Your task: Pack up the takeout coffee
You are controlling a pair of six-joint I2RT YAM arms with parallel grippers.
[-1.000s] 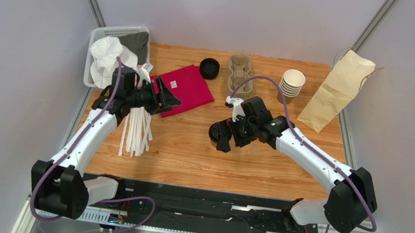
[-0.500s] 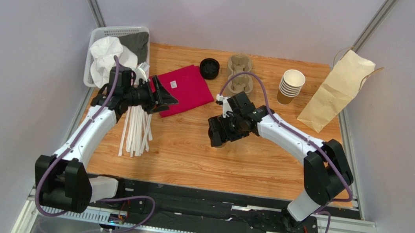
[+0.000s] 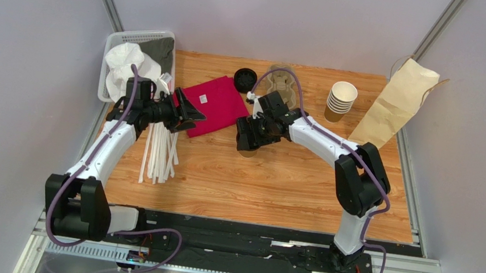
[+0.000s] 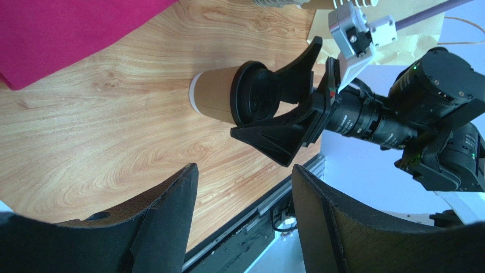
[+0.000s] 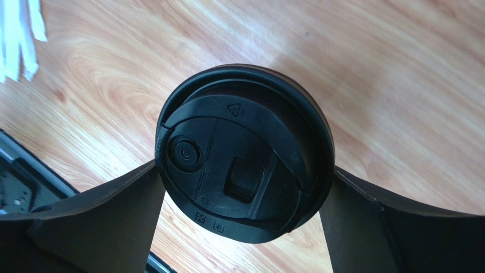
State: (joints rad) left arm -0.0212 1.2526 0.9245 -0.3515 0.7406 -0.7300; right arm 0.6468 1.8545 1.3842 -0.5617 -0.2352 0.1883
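Note:
The takeout coffee (image 5: 245,153), a brown paper cup (image 4: 216,99) with a round black lid, sits between the fingers of my right gripper (image 5: 245,173), which are open on both sides of the lid rim. In the top view this gripper (image 3: 246,140) is at the table's middle, just right of the red cloth, and hides most of the cup. I cannot tell whether the cup's base touches the wood. My left gripper (image 3: 196,113) hovers open over the cloth's left edge, pointing at the cup. Nothing lies between its fingers (image 4: 171,216).
A red cloth (image 3: 219,99) lies left of centre. Behind are a loose black lid (image 3: 245,80), a cardboard cup carrier (image 3: 285,89), a stack of lidless cups (image 3: 341,100) and a kraft paper bag (image 3: 392,106). A white basket (image 3: 141,35) and white strips (image 3: 160,151) are at left.
My right arm has moved the coffee left and toward the back, close to the red cloth. The left gripper has shifted only slightly.

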